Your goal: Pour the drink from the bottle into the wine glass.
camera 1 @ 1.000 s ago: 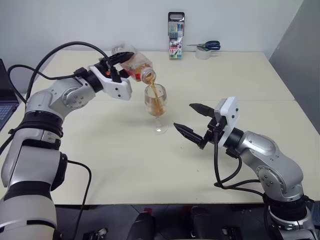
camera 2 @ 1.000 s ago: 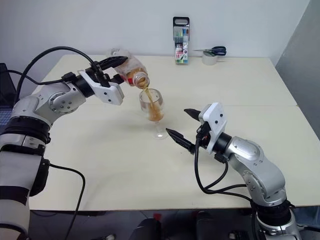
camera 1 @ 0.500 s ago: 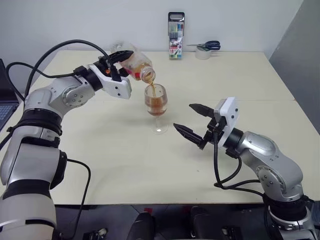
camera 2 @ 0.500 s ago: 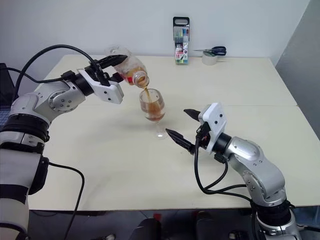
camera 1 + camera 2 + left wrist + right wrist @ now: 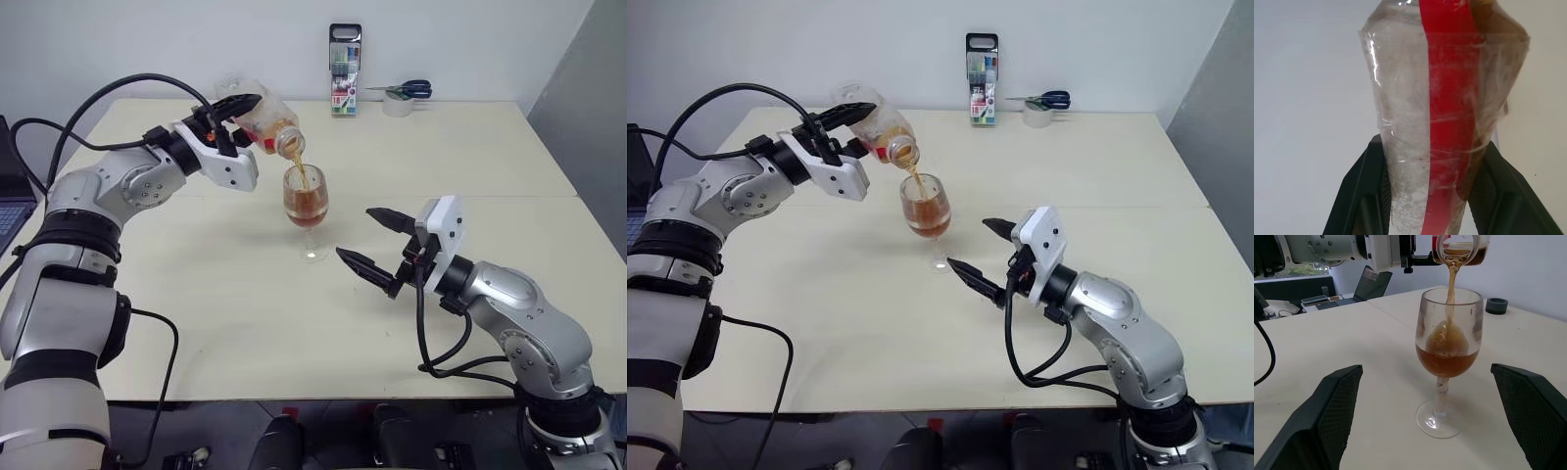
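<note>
From my station I see that the level of the drink (image 5: 1445, 363) in the wine glass (image 5: 306, 201) is higher now than a second ago, and the bottle (image 5: 263, 119) is tilted a little more steeply, with its base raised further. The left gripper (image 5: 227, 125) stays pinched on the bottle body, and it holds the open neck just above the glass rim, at about 11 o'clock from the bowl. A thin amber stream falls from the neck into the bowl, which I judge to be about one third full. In the left wrist view the bottle looks nearly empty along its body, so I think the pour is close to its end. The right gripper (image 5: 377, 243) waits with its fingers spread wide, near the glass foot at about 4 o'clock, and touches nothing. The glass stands upright on the table (image 5: 470, 157), near its middle, and I see no spill around the foot.
</note>
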Robot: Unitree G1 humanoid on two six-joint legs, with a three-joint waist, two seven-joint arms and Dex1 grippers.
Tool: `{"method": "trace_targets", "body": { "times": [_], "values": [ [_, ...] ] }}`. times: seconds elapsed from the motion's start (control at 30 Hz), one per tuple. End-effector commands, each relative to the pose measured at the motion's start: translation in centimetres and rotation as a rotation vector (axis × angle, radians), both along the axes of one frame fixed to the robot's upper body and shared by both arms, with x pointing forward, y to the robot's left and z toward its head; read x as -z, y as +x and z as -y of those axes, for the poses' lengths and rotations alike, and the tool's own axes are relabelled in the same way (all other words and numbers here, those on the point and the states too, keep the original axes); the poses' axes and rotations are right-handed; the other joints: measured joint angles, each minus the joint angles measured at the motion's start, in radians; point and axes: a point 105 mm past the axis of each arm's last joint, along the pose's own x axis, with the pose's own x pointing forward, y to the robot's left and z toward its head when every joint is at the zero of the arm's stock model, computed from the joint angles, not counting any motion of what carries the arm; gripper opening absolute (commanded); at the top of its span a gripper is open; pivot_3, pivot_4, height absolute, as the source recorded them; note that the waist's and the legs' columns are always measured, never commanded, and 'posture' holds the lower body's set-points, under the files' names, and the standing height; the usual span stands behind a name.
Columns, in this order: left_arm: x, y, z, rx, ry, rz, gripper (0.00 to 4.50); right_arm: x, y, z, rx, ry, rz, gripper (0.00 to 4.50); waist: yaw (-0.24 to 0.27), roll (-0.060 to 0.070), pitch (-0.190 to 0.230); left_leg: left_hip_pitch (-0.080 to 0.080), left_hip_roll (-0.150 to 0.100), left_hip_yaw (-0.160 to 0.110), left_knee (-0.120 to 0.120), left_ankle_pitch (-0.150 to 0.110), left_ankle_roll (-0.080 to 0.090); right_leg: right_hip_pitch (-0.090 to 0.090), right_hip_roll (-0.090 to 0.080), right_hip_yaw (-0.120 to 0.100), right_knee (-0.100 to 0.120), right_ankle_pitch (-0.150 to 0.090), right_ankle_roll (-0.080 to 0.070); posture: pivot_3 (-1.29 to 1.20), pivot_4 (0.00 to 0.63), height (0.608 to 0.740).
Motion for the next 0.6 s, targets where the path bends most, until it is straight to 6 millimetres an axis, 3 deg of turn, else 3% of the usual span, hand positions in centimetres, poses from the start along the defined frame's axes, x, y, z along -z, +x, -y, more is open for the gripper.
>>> {"method": "trace_targets", "body": {
  "times": [0.03,0.6],
  "values": [
    [-2.32,-0.41,-0.22,0.002,-0.005,0.068,1.67,-0.96,-0.92,-0.44,-0.035,0.018,0.037,4.50,0.000,0.000,0.000,0.000,0.000,0.000,0.000,0.000,0.000,0.000,0.000,0.000,0.000,0.000,0.000,0.00,0.150,0.740],
    [-2.12,-0.15,-0.23,-0.005,-0.028,0.055,1.67,-0.84,-1.06,-0.44,-0.035,0.018,0.032,4.50,0.000,0.000,0.000,0.000,0.000,0.000,0.000,0.001,-0.001,0.000,0.000,0.000,0.001,0.000,0.000,0.00,0.150,0.740]
  ]
}}
